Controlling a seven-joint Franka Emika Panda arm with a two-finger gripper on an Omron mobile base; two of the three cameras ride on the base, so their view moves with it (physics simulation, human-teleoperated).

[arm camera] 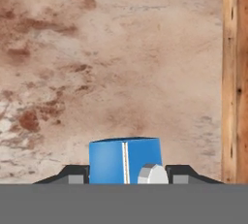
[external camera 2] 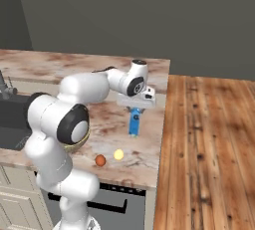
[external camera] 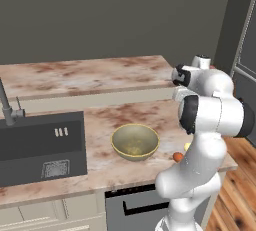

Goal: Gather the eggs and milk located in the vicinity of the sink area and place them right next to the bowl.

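Observation:
The blue milk carton point(external camera 2: 134, 124) hangs upright from my gripper point(external camera 2: 135, 113), which is shut on its top over the marble counter, right of the bowl. From the frames I cannot tell whether its base touches the counter. In the hand view the milk carton point(arm camera: 125, 157) sits between the two dark fingertips point(arm camera: 72, 175) with its white cap showing. The yellowish-olive bowl point(external camera: 135, 141) stands mid-counter. A reddish-brown egg point(external camera 2: 100, 160) and a pale yellow egg point(external camera 2: 118, 154) lie near the counter's front edge, right of the bowl. The reddish-brown egg point(external camera: 178, 156) peeks out beside my arm.
The black sink point(external camera: 42, 145) with its grey faucet point(external camera: 7, 107) lies at the left of the counter. The counter point(external camera 2: 149, 169) ends just right of the carton, with wooden floor point(external camera 2: 209, 149) beyond. A second, raised counter point(external camera: 85, 75) runs behind.

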